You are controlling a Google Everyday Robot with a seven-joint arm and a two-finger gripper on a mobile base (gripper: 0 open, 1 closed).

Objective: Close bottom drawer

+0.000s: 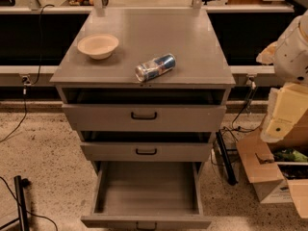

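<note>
The bottom drawer (146,195) of the grey cabinet (144,52) is pulled far out towards me, and its long grey box is empty. Its front panel with the small black handle (146,224) lies at the lower edge of the view. The mid-sized drawer (146,151) and the tallest drawer (144,117) above it sit nearly flush. My arm's white and cream links hang at the right edge, with the gripper (279,117) at their lower end. It is well to the right of the cabinet, about level with the upper drawers, and touches nothing.
On the cabinet top lie a beige bowl (97,45) at the left and a drinks can (155,67) on its side near the front edge. An open cardboard box (269,174) stands on the floor at the right. A black stand (20,201) and cables are at the lower left.
</note>
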